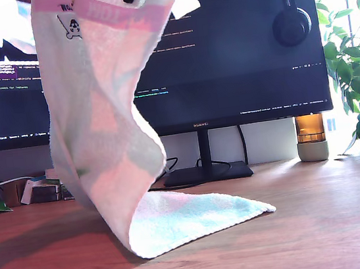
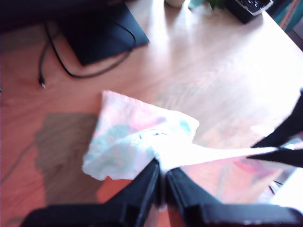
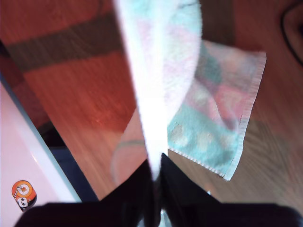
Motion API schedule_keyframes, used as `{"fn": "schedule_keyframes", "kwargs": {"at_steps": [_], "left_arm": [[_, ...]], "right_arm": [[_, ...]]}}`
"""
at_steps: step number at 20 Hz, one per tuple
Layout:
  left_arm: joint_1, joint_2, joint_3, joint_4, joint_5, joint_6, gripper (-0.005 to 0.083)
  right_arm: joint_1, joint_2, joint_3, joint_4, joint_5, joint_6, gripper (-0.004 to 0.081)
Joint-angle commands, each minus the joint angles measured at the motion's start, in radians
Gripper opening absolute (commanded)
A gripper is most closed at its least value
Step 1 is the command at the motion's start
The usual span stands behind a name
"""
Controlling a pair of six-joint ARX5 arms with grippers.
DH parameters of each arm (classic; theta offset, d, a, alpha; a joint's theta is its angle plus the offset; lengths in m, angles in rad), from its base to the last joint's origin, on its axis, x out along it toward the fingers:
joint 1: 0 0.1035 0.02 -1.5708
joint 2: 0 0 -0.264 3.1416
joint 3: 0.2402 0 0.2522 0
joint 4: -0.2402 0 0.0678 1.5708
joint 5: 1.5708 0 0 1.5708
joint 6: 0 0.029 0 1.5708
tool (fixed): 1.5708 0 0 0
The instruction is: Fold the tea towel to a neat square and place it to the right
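Both tools are pinched tight on the towel [image 1: 101,118]: my first tool [image 2: 162,177] has its jaws closed on the cloth's upper edge, and my second tool [image 3: 155,165] is clamped the same way on a narrow ridge of the fabric. In the first wrist view the other tool's dark fingers show at the far end of the stretched edge, so the two hold the top hem between them.

The towel hangs high, its top passing out of the exterior view's upper edge, and drapes down in a long curve in front of the monitor [image 1: 236,54]. Only its lower part rests on the desk [image 1: 324,221], spread flat and pointing toward the exterior view's right, with the stand base [image 1: 202,173] just behind it. Both wrist views look down on that resting part.

I judge this to be the middle of a fold: the bottom is laid down as the anchor and the lifted half waits to be brought over it. The fold is not yet made, and the placing to one side has not begun.

Next I would carry both tools together, forward over the resting part and downward, keeping the hem taut and level so the upper edge lands square on the lower one. If one tool leads, the corners will sit askew; if I drag too hard, the anchored part may slide on the smooth wood.
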Motion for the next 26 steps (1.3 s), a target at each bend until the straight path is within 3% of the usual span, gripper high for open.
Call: {"fn": "schedule_keyframes", "kwargs": {"at_steps": [1,7,14,22,26], "left_arm": [[0.031,0.000,-0.001,0.034,-0.015,0.009,-0.0024],[0.041,0.067,-0.007,0.154,-0.014,0.024,-0.0024],[0.041,0.111,-0.043,0.251,0.000,0.028,-0.0024],[0.038,0.110,-0.166,0.328,0.034,0.027,-0.0024],[0.038,0.110,-0.239,0.384,0.053,0.029,-0.0024]], "right_arm": [[-0.035,0.015,-0.021,-0.026,0.008,-0.035,-0.0012],[-0.137,0.015,-0.048,-0.016,0.007,-0.160,-0.0012],[-0.237,0.015,-0.067,0.029,-0.008,-0.208,-0.0012],[-0.247,0.015,-0.297,0.075,-0.009,-0.230,-0.0012],[-0.249,-0.050,-0.400,0.198,0.000,-0.183,-0.0012]]}}
